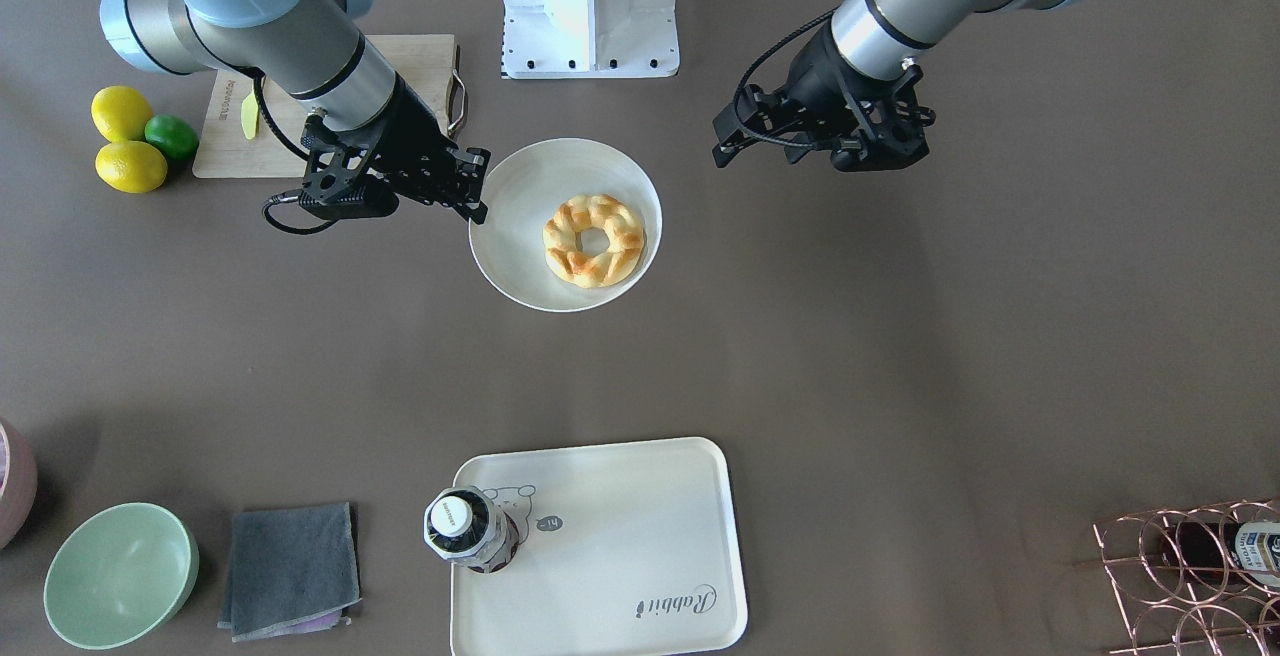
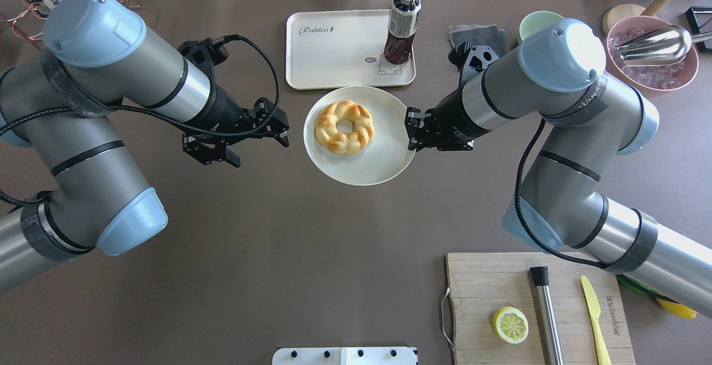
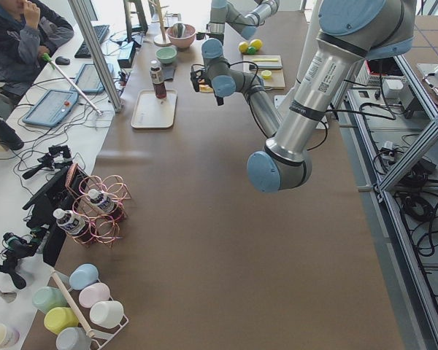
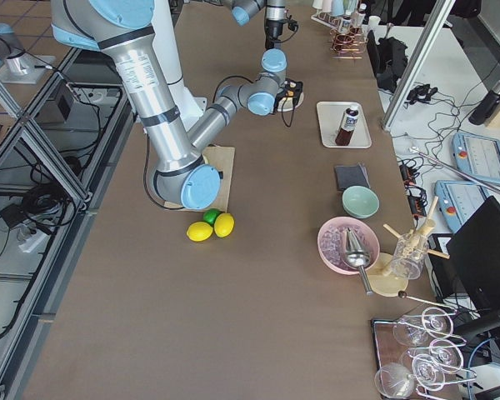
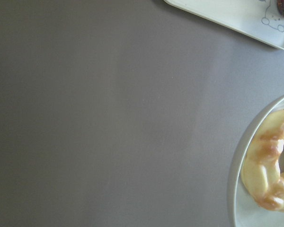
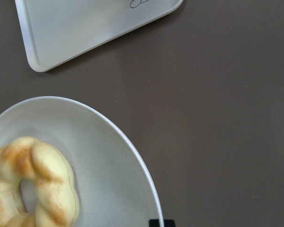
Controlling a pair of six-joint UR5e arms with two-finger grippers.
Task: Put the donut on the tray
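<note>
Frankly, left tool point(image 2: 283, 131), not right tool point(image 2: 410, 129), is spread; wrist views crop the plated donut point(image 2: 344, 126).

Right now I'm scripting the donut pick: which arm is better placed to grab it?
Probably the right gripper: its closed jaws hang at the rim of the plate, and its wrist view shows the donut close. The left gripper stands off to the side, over the table.

You are in a robotics lab: aluminium framing point(image 3: 394, 157) flanks the long tabletop point(image 3: 204, 240), with teach pendants point(image 3: 50, 108) and cables point(image 3: 18, 157) beside your colleague point(image 3: 18, 33).
</note>
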